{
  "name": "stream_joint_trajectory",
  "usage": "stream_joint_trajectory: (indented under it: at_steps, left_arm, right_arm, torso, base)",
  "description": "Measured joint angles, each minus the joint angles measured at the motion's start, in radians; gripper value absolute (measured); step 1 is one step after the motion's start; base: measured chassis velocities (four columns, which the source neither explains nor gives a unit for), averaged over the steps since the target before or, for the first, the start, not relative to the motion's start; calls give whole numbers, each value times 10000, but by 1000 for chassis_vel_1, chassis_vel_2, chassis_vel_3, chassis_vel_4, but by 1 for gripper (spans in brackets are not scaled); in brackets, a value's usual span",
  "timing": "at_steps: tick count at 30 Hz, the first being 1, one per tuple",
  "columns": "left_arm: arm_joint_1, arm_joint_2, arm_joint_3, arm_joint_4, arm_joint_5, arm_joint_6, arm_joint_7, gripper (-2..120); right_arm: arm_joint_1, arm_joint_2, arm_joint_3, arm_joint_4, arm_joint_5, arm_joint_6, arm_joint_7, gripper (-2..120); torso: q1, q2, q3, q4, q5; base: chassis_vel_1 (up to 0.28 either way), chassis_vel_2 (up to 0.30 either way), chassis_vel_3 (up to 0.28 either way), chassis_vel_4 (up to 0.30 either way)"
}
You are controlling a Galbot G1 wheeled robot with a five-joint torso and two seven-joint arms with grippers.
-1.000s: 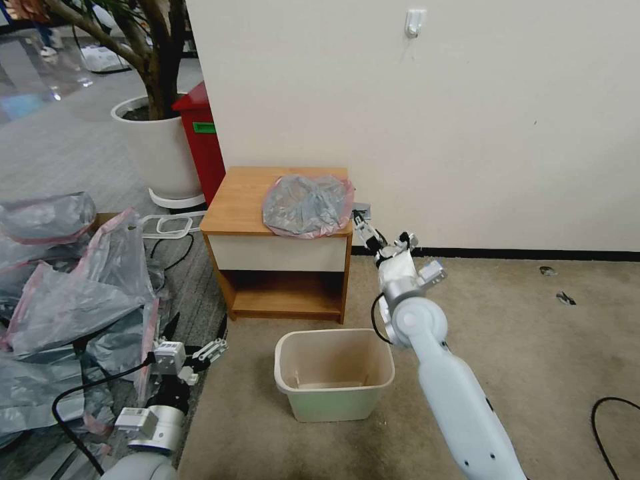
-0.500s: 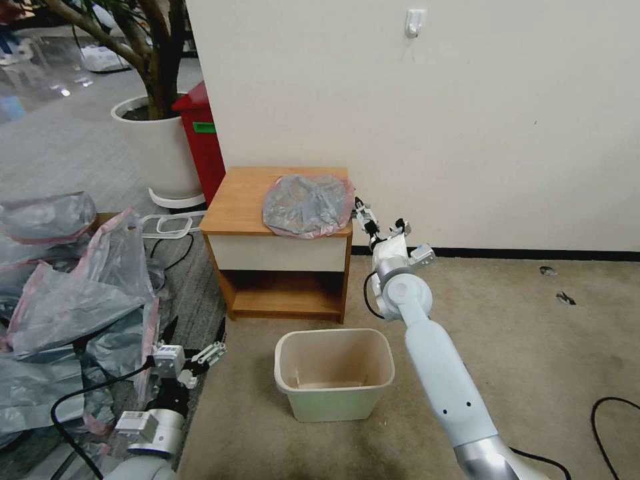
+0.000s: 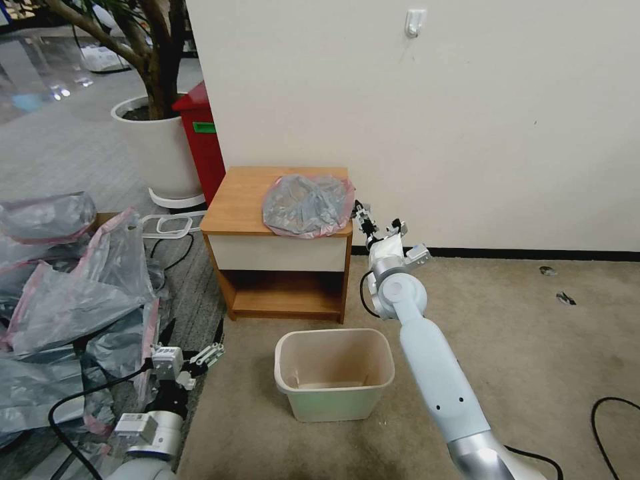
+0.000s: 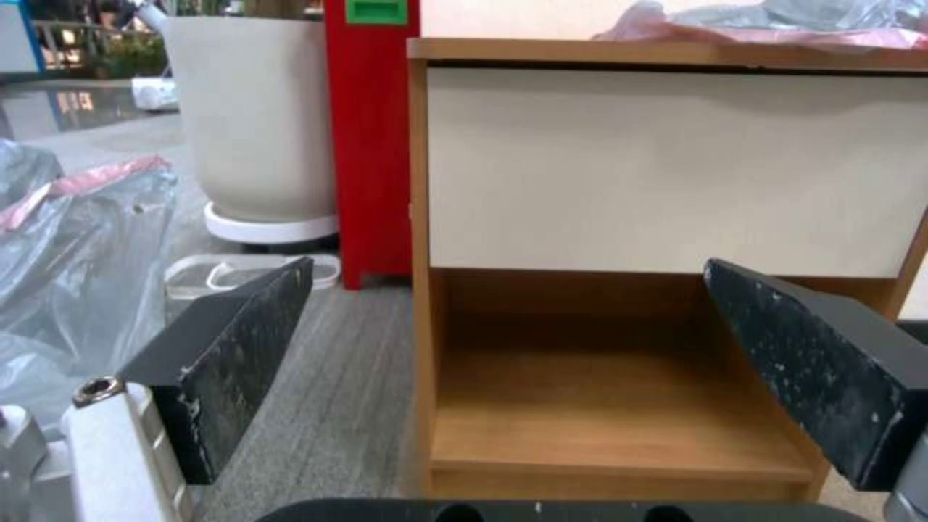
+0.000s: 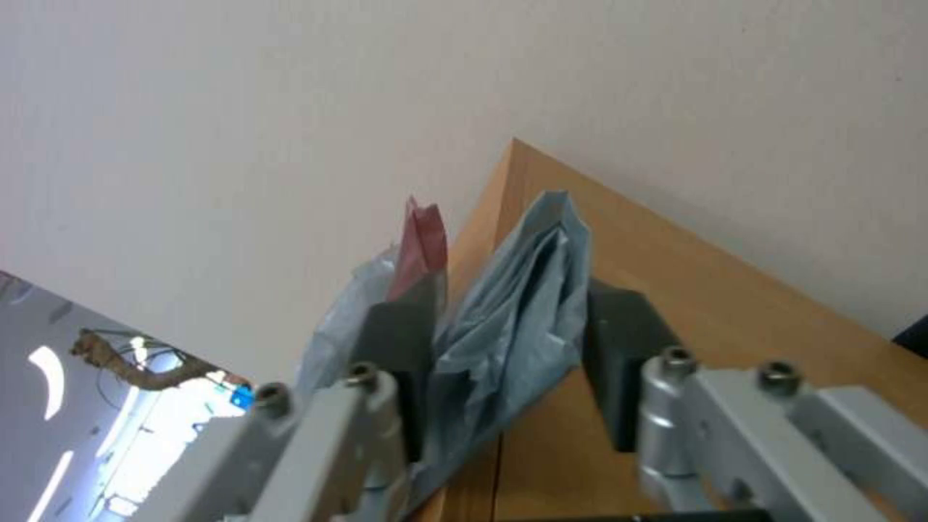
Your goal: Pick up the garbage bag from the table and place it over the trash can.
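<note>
Beige carpet and a cream wall behind; right end effector (image 3: 361,215) at the desk's (image 3: 241,202) right edge, pads (image 5: 619,341) either side of a fold of the garbage bag (image 3: 307,204), gap not closed. Bag spread over the desk top. Trash can (image 3: 333,373) on the floor just before the desk. Left end effector (image 3: 200,357) spread wide, low beside heaped bags (image 3: 67,300)
</note>
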Motion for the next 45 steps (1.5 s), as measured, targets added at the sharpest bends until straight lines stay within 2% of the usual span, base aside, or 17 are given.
stream_joint_trajectory:
  at_steps: [3,4,7,9,17,25,27,28,30,31,34,38,42,45]
  left_arm:
    - [5,-6,0,0,0,-12,-9,100]
    - [5,-6,0,0,0,-12,-9,100]
    - [2,-14,20,40,-1,-17,-18,100]
    - [-5,-15,21,48,-2,-18,-21,100]
    - [-82,-9,49,82,-9,-14,-41,100]
    - [-125,-47,83,131,-16,-11,-66,100]
    - [-167,-58,71,145,-40,-11,-81,100]
    - [-167,-58,71,145,-40,-11,-81,100]
    - [-234,-47,27,146,-86,-8,-165,100]
    - [-234,-47,27,146,-86,-8,-165,100]
    - [-318,-1,-6,121,-216,41,-276,100]
    - [-354,-10,-7,21,-304,58,-285,100]
    - [-357,-14,-27,-55,-407,59,-286,100]
    - [-404,30,-178,-122,-598,59,-320,100]
  right_arm:
    - [11,14,22,-44,-44,45,-64,21]
    - [11,14,22,-44,-44,45,-64,21]
    - [11,54,14,-50,-123,50,-70,4]
    - [14,73,12,-50,-144,51,-70,0]
    - [5,94,-40,152,-164,59,-10,0]
    - [-606,-307,-569,1644,28,27,607,0]
    - [-942,-569,-809,2539,43,-94,1135,0]
    - [-942,-569,-809,2539,43,-94,1135,0]
    - [-1444,-854,-1078,3538,16,-354,1928,0]
    - [-1444,-854,-1078,3538,16,-354,1928,0]
    - [-2231,-1322,-1564,4811,-113,-1104,3359,0]
    - [-2959,-1839,-1989,5758,-301,-1675,4156,0]
    - [-3418,-2157,-2207,6243,-486,-1890,4368,0]
    - [-4382,-2757,-2687,6760,-1157,-2178,4484,0]
  torso:
    - [0,0,0,0,0]
    - [0,0,0,0,0]
    - [0,0,1,0,0]
    - [0,0,0,0,0]
    - [0,0,0,0,0]
    - [0,0,0,0,1]
    - [0,0,0,0,0]
    - [0,0,0,0,0]
    - [0,0,0,0,0]
    - [0,0,0,0,0]
    - [0,0,0,0,1]
    - [0,0,-1,0,1]
    - [0,0,-1,0,0]
    - [0,2,-1,-1,1]
  base:
    - [0,0,0,0]
    - [0,0,0,0]
    - [0,0,0,0]
    - [0,0,0,0]
    - [0,0,0,0]
    - [0,0,0,0]
    - [0,0,0,0]
    - [0,0,0,0]
    - [0,0,0,0]
    - [0,0,0,0]
    - [0,0,0,0]
    - [0,0,0,0]
    - [0,0,0,0]
    - [0,0,0,0]
